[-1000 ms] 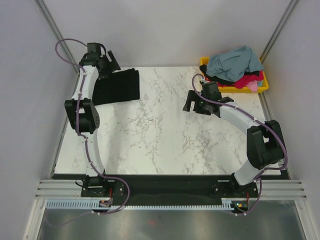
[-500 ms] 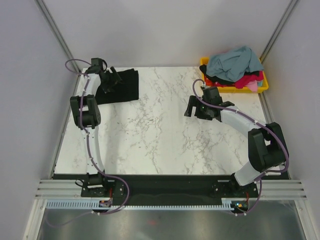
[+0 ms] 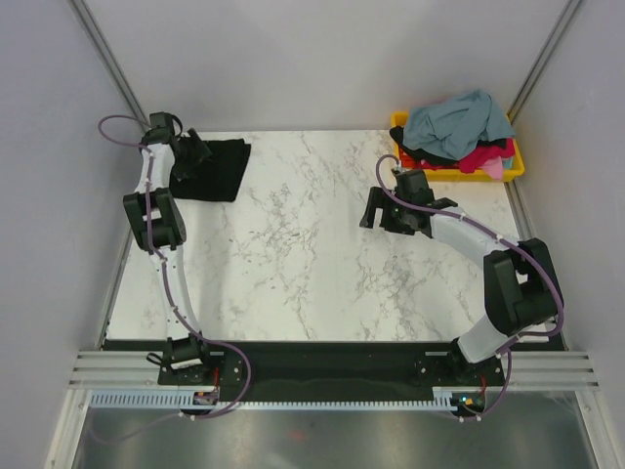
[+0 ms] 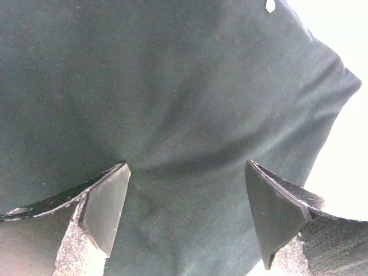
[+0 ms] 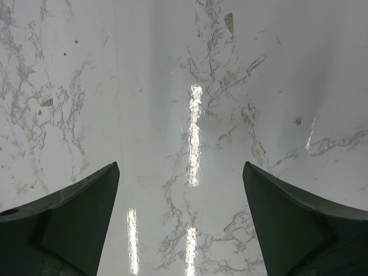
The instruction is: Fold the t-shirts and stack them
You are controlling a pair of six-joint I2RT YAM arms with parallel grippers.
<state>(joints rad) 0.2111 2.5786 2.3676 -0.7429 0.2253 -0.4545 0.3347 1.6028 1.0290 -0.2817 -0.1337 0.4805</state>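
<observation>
Black t-shirt (image 3: 220, 168) lies folded at upper left of the top view, on the marble table (image 3: 312, 264). Left gripper (image 3: 190, 156) sits right over it, jaws spread wide, nothing pinched (cloth fills its wrist view). Right gripper (image 3: 376, 207), mid-right, is spread and empty over bare marble. Other t-shirts (image 3: 454, 122) are heaped in the yellow bin (image 3: 467, 177), upper right. The cloth is likely light and limp, so pinch a folded edge through all layers.

Plain grey walls (image 3: 312, 59) enclose white marble table (image 3: 293, 254).
</observation>
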